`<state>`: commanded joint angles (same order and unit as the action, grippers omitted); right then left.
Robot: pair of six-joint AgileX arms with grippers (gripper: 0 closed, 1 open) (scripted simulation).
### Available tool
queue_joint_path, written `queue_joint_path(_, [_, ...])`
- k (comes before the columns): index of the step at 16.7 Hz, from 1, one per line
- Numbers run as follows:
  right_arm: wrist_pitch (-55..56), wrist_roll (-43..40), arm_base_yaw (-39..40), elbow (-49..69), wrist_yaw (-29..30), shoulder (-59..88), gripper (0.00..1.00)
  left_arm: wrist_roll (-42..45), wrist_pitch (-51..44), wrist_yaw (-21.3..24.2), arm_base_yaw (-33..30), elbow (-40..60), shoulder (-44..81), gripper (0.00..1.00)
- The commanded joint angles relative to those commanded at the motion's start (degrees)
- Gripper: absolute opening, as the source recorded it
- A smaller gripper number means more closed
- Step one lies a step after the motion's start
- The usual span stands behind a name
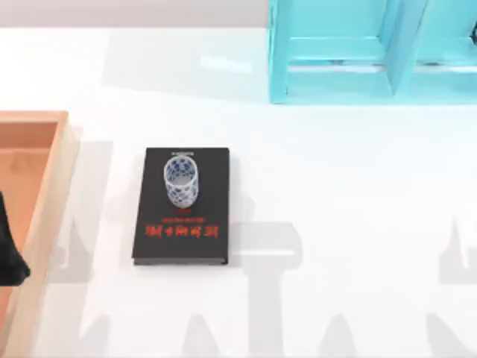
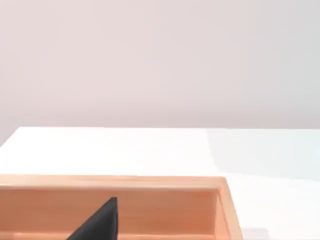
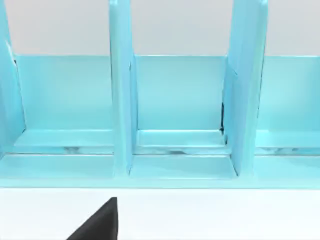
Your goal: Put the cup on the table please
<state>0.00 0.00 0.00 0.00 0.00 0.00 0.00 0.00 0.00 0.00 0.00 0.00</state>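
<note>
1. Overhead, the cup (image 1: 181, 180) stands upright on the black book (image 1: 181, 231), which lies on the table (image 1: 350, 194) just beside the wooden tray (image 1: 33, 186).
2. Left wrist view: the left gripper (image 2: 97, 222) hangs over the tray (image 2: 150, 210); whether it is released or clenched I cannot tell.
3. Right wrist view: the right gripper (image 3: 97, 222) faces the blue rack (image 3: 180, 115), well apart from the book; its state I cannot tell either.

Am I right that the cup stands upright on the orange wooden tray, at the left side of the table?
Not quite. In the top view the cup stands upright on the black book, not on the orange wooden tray. The tray lies further left, at the table's edge, apart from the book.
</note>
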Motion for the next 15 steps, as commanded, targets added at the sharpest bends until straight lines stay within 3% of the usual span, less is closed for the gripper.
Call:
queue_joint_path(7, [-3.88,2.49,3.52,8.02,0.55,7.28,1.00,0.00,0.00,0.00,0.00,0.00,0.00,1.00])
queue_joint_path(15, [-26.06,12.48,17.04,42.27,4.05,42.63,1.00,0.00,0.00,0.00,0.00,0.00,0.00,1.00])
